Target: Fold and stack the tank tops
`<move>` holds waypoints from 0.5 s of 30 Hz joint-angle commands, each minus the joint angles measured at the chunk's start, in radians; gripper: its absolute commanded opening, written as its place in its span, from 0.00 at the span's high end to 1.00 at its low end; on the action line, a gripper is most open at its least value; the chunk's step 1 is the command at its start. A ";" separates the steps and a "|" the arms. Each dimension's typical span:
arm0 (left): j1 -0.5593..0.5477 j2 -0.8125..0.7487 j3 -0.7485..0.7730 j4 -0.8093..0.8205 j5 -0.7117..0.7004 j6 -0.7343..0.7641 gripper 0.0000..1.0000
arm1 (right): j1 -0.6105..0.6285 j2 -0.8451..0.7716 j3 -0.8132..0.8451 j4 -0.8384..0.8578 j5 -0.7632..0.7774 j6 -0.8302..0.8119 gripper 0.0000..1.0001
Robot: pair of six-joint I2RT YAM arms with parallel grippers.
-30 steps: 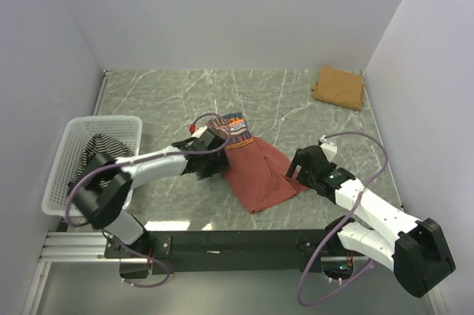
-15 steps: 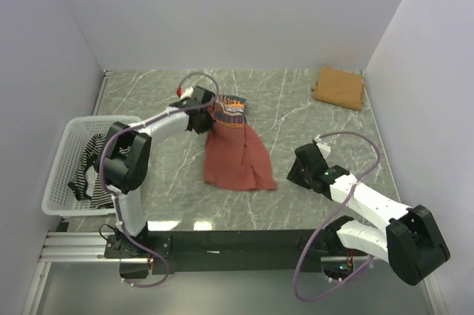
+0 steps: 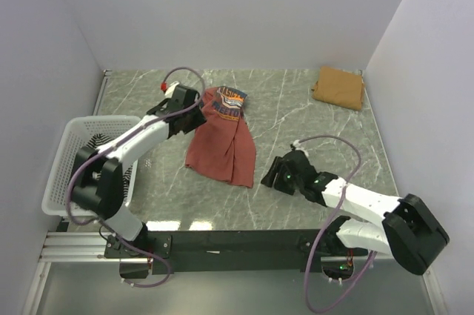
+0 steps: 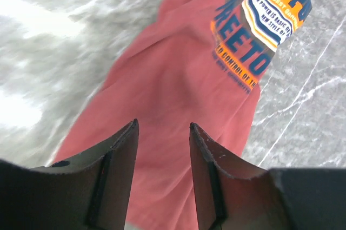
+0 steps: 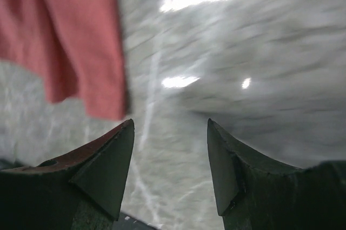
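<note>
The rust-red tank top lies spread on the marble table, its chest print at the far end. My left gripper hovers at its upper left edge, open and empty. In the left wrist view red cloth fills the space under the jaws. My right gripper is open and empty, low over bare table just right of the top's hem, which shows in the right wrist view. The tan-brown top lies folded at the back right. The striped top is partly visible in the basket.
A white mesh basket stands at the left edge. White walls close in the table on the left, back and right. A black rail runs along the near edge by the arm bases.
My left arm swung back and left, dragging the red top from the front centre toward the back left, and now stands open over it. My right gripper moved left toward the hem.
</note>
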 commanded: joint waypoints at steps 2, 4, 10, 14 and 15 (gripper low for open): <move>0.026 -0.178 -0.110 0.004 -0.016 -0.002 0.52 | 0.101 0.085 0.035 0.149 0.009 0.086 0.37; 0.032 -0.235 -0.152 -0.003 -0.018 0.003 0.52 | 0.107 0.131 0.035 0.184 0.009 0.107 0.37; 0.038 -0.331 -0.239 -0.016 -0.012 0.002 0.52 | 0.127 0.229 0.092 0.204 0.033 0.107 0.41; 0.040 -0.367 -0.282 -0.013 0.005 -0.008 0.53 | 0.161 0.295 0.138 0.166 0.048 0.110 0.48; 0.040 -0.375 -0.289 -0.014 0.008 -0.009 0.53 | 0.176 0.312 0.144 0.149 0.053 0.116 0.49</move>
